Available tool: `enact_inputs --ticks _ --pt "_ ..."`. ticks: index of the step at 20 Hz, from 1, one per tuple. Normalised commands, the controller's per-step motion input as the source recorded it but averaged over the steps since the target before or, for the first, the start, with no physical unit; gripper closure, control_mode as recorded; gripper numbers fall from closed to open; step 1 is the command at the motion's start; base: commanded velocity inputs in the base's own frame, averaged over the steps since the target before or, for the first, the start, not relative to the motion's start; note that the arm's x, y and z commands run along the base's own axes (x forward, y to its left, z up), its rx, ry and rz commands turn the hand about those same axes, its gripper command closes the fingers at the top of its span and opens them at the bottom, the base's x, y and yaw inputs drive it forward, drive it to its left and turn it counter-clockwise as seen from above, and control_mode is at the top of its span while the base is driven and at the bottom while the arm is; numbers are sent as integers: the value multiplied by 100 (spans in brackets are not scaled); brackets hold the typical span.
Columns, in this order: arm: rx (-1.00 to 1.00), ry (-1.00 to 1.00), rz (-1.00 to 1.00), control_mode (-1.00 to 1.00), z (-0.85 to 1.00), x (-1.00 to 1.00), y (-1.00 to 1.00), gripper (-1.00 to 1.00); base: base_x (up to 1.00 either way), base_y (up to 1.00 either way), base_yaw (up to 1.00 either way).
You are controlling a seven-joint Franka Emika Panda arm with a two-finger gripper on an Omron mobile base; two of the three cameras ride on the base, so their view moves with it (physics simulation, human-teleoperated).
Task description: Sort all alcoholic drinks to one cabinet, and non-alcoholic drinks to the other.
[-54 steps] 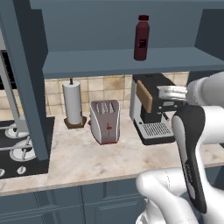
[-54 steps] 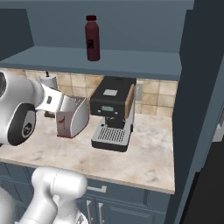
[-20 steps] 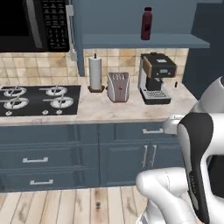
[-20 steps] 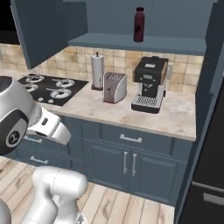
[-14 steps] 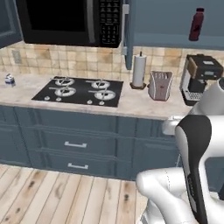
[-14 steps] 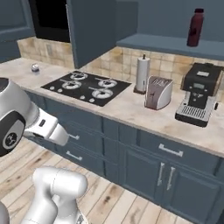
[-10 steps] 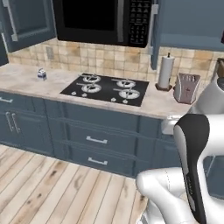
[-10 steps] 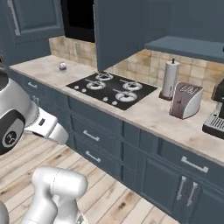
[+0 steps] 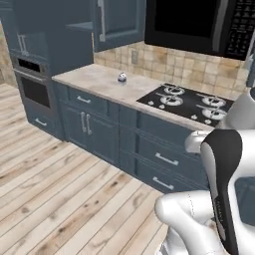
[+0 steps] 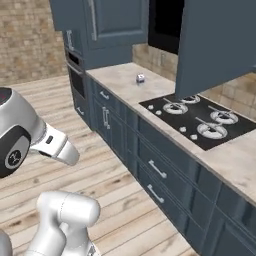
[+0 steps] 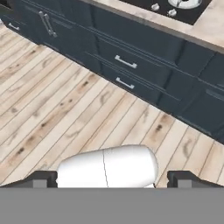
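Note:
The maroon bottle is out of view. My gripper (image 11: 113,180) is open, its two dark fingertips (image 11: 42,179) set wide apart with nothing held between them. It hangs low and looks down at the wooden floor (image 11: 52,100) in front of the dark blue lower drawers (image 11: 131,65).
A marble counter (image 9: 94,79) carries a black cooktop (image 9: 191,102) and a small white object (image 9: 121,76). A microwave (image 9: 199,22) hangs above the cooktop, beside an open cabinet door (image 10: 215,40). A wall oven (image 9: 32,84) stands at the far left. The wooden floor (image 9: 60,199) offers free room.
The whole picture has shifted: the base has turned to the left. Toaster, paper towel roll and coffee machine have left the views; the wall oven and left cabinets have come in.

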Motion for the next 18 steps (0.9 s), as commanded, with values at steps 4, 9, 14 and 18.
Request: enact_inputs --ticks 4,9,14,18 --pt "0 0 0 100 0 0 0 -100 84 41 53" --pt "0 0 0 100 0 0 0 -100 100 40 50" --pt "0 0 0 100 0 0 0 -100 100 28 45" --pt "0 0 0 100 0 0 0 -100 100 2 34"
